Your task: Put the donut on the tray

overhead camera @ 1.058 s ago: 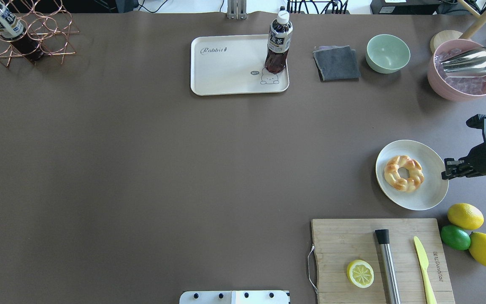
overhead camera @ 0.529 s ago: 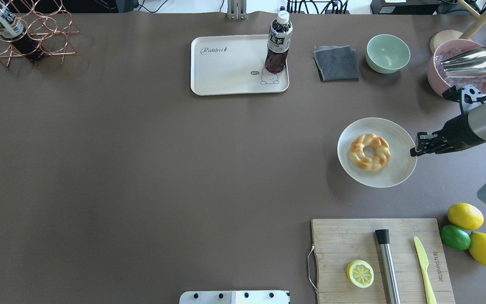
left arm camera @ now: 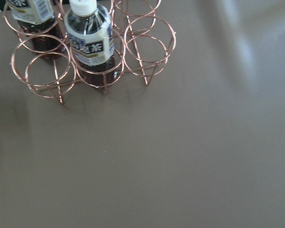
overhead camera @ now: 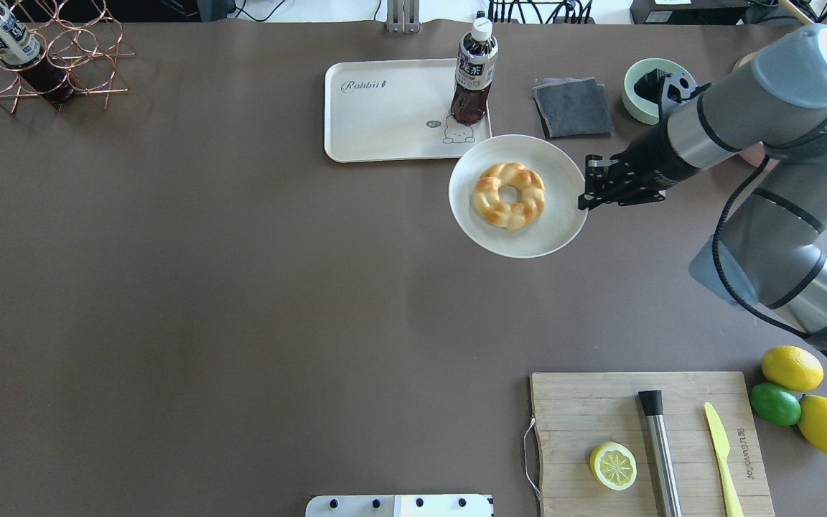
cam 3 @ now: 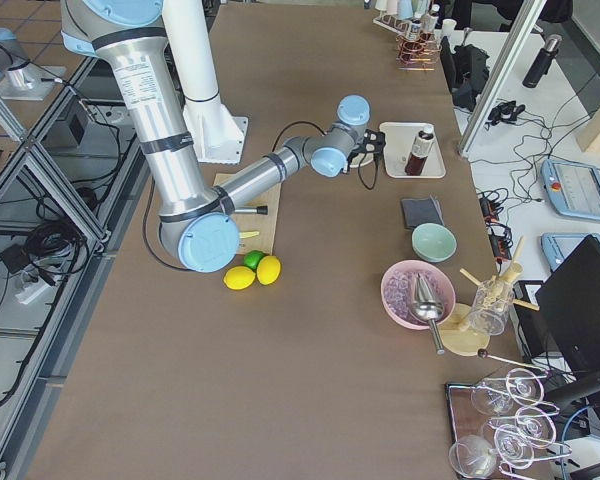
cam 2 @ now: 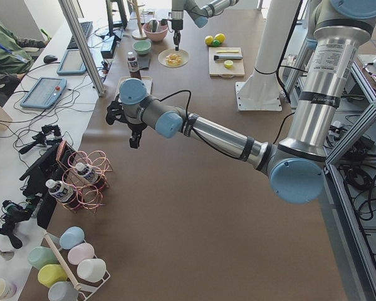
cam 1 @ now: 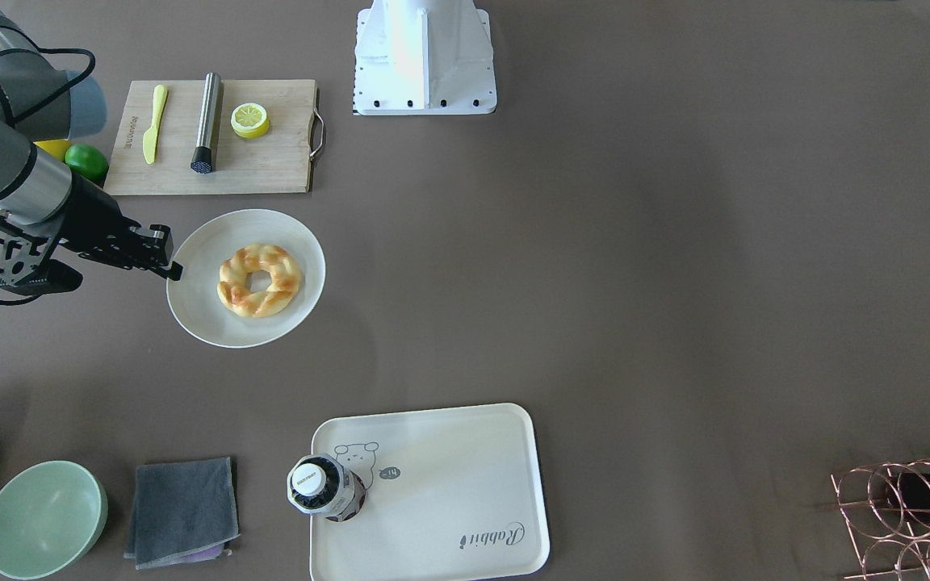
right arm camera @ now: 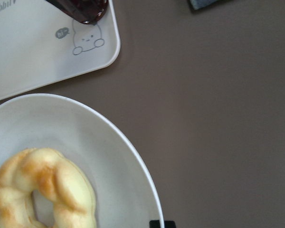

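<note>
Donut (overhead camera: 508,194) sits in the middle of the round plate (overhead camera: 550,230). The plate hangs from my right pincer (overhead camera: 584,192), whose jaws are nipped shut on the rim at the side nearest my arm.

From overhead, the plate's far edge laps over the near corner of the tray (overhead camera: 385,122), just beside the bottle (overhead camera: 475,72) standing on that corner. The front camera places the plate quite differently, so I judge it is held up off the table (overhead camera: 241,287) rather than resting there.

The step in hand, as I read it, is the carry: bringing plate and donut to the tray, with the donut not yet on it. The next move calls for going further over the tray's bare stretch toward the script, clear of the bottle. I should hold the plate level so the donut does not slide, then lower it gently.

My left pincer (cam 2: 133,137) hovers well apart by the copper rack (left arm camera: 85,52). Whether it is open or closed I cannot tell.
</note>
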`<act>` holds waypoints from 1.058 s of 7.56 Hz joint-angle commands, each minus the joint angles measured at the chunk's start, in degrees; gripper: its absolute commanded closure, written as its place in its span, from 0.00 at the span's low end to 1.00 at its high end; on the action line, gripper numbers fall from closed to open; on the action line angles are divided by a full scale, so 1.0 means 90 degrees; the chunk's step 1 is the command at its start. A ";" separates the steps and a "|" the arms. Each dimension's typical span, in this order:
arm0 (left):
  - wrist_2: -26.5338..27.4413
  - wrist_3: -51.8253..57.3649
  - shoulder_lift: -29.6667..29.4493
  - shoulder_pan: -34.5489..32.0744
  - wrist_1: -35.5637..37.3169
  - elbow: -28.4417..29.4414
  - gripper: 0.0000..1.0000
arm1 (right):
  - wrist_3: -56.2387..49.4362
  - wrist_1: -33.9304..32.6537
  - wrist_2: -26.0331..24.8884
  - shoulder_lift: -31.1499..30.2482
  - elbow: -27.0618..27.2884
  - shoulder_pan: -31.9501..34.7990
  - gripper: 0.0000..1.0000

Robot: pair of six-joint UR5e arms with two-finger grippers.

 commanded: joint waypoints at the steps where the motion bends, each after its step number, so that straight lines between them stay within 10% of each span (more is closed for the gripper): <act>1: 0.0057 -0.2018 -0.0343 0.1168 -0.1115 0.0158 0.06 | 0.1389 -0.0464 -0.0773 0.1280 -0.0034 -0.0865 1.00; 8: 0.1414 -0.5285 -0.0392 0.2976 -0.2652 -0.0466 0.07 | 0.2348 -0.1824 -0.2191 0.2884 -0.0472 -0.2029 1.00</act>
